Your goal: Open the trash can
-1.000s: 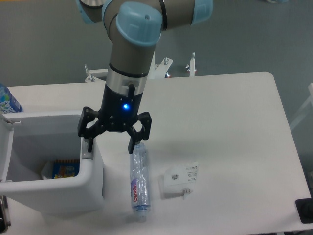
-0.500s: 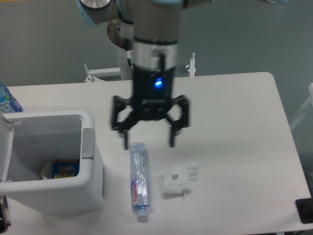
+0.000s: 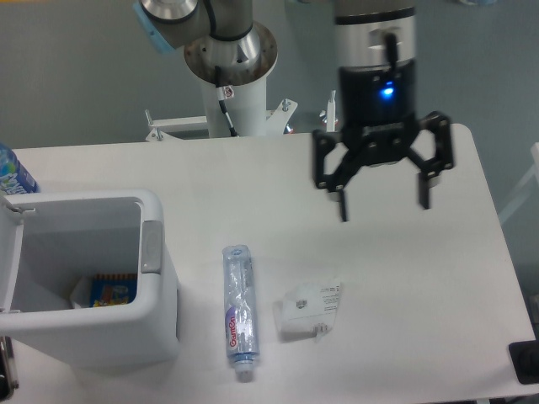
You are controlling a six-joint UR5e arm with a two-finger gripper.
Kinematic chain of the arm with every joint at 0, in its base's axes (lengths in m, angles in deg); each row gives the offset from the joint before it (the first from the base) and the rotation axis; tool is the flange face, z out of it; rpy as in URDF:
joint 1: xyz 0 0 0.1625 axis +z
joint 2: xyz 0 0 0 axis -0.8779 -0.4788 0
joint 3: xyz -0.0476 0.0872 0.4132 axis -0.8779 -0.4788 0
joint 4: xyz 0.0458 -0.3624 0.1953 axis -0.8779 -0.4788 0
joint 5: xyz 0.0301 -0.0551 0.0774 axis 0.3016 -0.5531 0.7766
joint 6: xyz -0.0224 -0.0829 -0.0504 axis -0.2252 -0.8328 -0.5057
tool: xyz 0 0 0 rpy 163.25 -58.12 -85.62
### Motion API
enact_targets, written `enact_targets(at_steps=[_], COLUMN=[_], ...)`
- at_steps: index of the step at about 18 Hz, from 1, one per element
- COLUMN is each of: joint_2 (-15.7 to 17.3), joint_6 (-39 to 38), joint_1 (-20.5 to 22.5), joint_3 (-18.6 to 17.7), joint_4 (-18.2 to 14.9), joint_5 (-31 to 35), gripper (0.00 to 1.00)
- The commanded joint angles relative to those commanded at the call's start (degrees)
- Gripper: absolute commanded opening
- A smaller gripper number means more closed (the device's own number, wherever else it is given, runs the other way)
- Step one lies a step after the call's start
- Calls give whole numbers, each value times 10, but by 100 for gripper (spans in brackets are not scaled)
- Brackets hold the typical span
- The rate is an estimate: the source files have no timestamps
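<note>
Bin point(image 3: 93, 295) stands open at the bench's point(image 3: 404, 337) left; one bottle point(image 3: 237, 311) and one crumpled packet point(image 3: 310, 310) lie right of it. Hand point(image 3: 383, 200) hovers far right, fingers spread, empty.

Single high front view down onto table point(image 3: 253, 177)

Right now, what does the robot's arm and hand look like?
The arm is a silver-grey tube with light blue caps at its joints. Its wrist is black with a small glowing blue light. The hand is black, with two thin fingers on open, jointed frames. A thin cable runs down the grey base post.
</note>
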Motion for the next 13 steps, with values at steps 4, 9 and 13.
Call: enact_targets(at_steps=[4, 9, 13], joint_2=[0, -1, -4], joint_6=[61, 99, 105], joint_1=[24, 42, 48], joint_3=[-15, -25, -25], joint_4=[1, 6, 9], joint_5=[4, 4, 4], gripper=[100, 100, 100])
